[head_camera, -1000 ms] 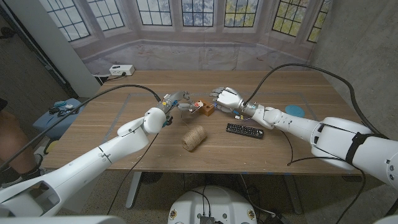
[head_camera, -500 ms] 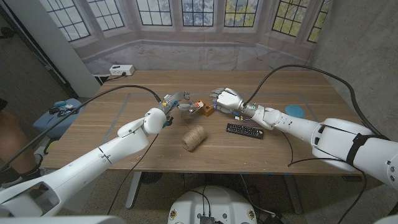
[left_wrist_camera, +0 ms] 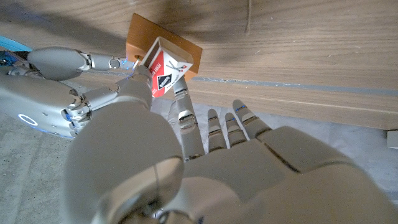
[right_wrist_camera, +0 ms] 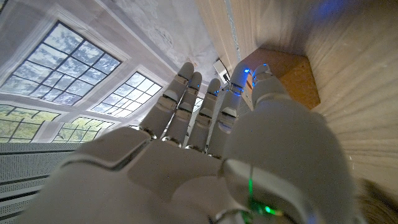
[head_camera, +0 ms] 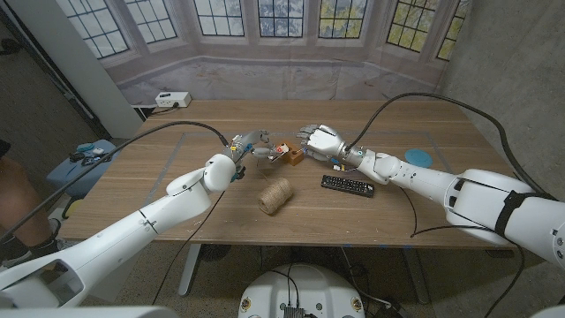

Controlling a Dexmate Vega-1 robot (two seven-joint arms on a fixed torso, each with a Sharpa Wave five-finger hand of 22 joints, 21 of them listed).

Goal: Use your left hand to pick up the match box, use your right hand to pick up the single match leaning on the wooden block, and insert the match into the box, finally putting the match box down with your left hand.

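Gripping match box (left_wrist_camera: 163, 70), left hand (head_camera: 253, 143)

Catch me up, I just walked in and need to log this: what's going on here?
A robot is working with a match box at a wooden table. Its left hand holds the box up beside the wooden block. The right hand is at the block, its fingers close to the box; whether it has the match is hidden. A ball of twine and a remote lie nearer the robot.

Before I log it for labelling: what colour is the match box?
Red and white with black print, clearest in the left wrist view: match box.
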